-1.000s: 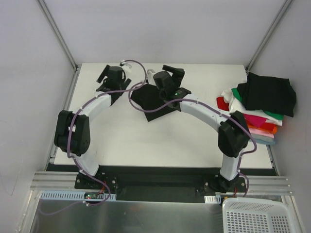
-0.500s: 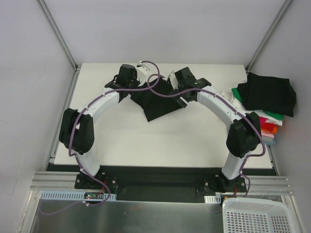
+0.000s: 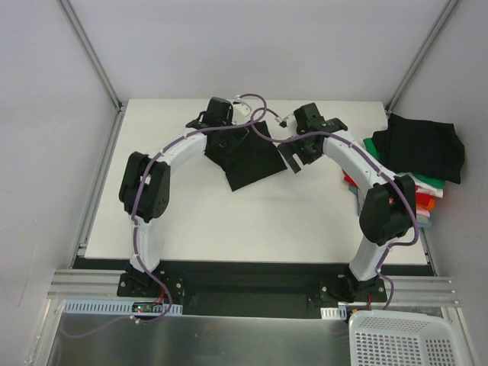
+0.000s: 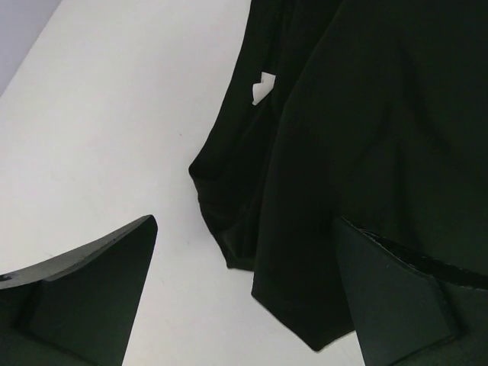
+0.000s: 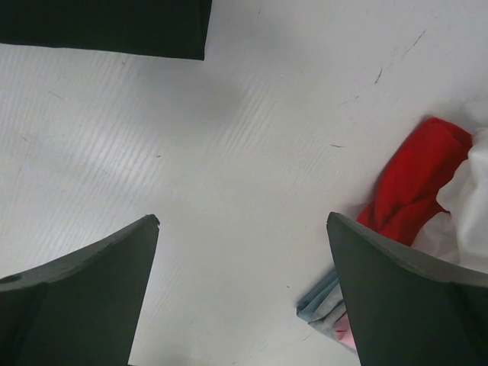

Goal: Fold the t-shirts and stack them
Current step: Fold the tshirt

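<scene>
A folded black t-shirt (image 3: 250,158) lies at the middle back of the white table (image 3: 198,213). My left gripper (image 3: 222,133) hovers open at its back left edge. In the left wrist view the shirt's (image 4: 366,122) folded corner lies between the fingers (image 4: 99,290), and a small white tag (image 4: 263,86) shows. My right gripper (image 3: 299,155) is open over bare table just right of the shirt, whose corner (image 5: 114,27) shows at that view's top left. A stack of folded t-shirts (image 3: 415,149), black on top, sits at the right edge; its red (image 5: 415,191), white and blue-grey (image 5: 324,305) layers show.
A white plastic basket (image 3: 404,339) stands below the table's near right corner. Grey walls and slanted metal posts (image 3: 91,53) close in the back and sides. The stack overhangs the table's right edge.
Both arms have swung right. The left gripper came from just left of the shirt to its back left edge. The right gripper left the shirt's top and now sits over bare table beside it.
</scene>
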